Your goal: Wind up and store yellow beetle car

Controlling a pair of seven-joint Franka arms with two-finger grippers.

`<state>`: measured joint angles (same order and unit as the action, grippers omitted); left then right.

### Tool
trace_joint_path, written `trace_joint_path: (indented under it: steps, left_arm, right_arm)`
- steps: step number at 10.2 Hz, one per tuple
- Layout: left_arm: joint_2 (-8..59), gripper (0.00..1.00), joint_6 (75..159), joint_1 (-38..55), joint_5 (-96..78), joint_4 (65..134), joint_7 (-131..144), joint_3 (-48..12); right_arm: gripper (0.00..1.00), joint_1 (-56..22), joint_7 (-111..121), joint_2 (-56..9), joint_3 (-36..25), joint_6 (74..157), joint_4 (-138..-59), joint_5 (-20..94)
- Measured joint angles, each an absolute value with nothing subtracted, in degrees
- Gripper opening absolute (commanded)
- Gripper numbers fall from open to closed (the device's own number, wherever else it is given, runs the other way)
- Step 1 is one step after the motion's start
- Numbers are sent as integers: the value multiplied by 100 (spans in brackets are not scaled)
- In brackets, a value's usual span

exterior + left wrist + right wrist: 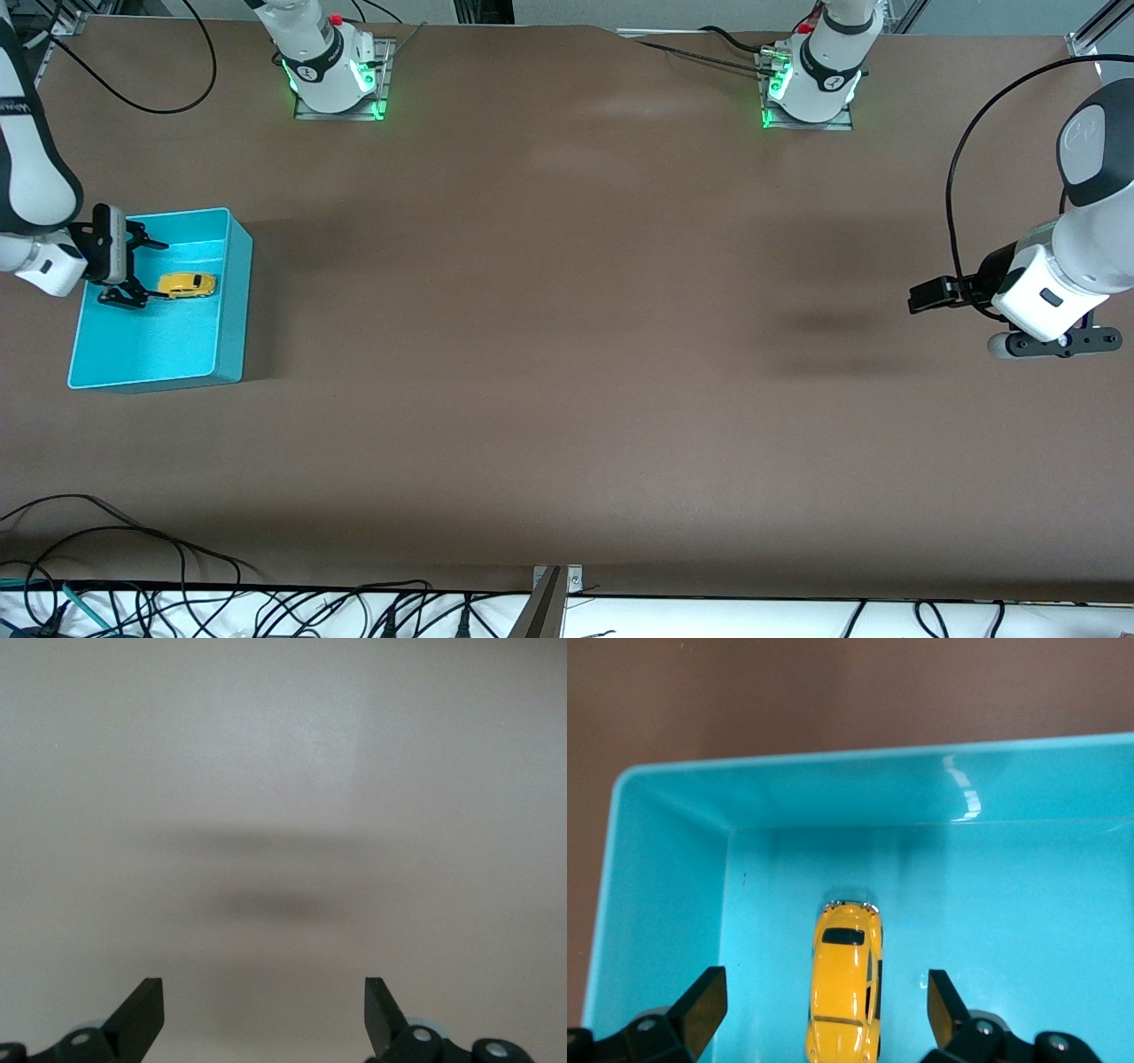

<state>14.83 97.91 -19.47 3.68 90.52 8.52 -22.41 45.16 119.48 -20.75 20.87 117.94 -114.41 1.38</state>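
Note:
The yellow beetle car (pixel 187 284) rests on the floor of the turquoise bin (pixel 232 306) at the right arm's end of the table. My right gripper (pixel 155 273) hangs above the car in the bin, open, one finger on each side of the car's rear and neither touching it. In the right wrist view the yellow beetle car (pixel 846 983) lies lengthwise between the open fingers of the right gripper (pixel 826 980), on the bin (pixel 673 904) floor. My left gripper (pixel 917 297) waits open over bare table at the left arm's end. The left wrist view shows the left gripper (pixel 263 985) with nothing between its fingers.
Both arm bases (pixel 335 71) (pixel 811 84) stand along the table's edge farthest from the front camera. Cables (pixel 133 585) lie past the edge nearest that camera. Brown tabletop (pixel 567 354) stretches between the bin and the left gripper.

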Motion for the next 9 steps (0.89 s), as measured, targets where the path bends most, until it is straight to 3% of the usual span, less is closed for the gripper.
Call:
trace_joint_path:
  steps: [5, 9]
  left_arm:
    - [1483, 100, 9790, -1946, 368, 9052, 852, -2243]
    - [1484, 100, 9790, -1946, 368, 9052, 852, -2242]
  right_arm:
    - [100, 3319, 9042, -874, 2071, 10868, -11118, 486]
    - [100, 1999, 5893, 334, 1494, 10300, -11115, 789]
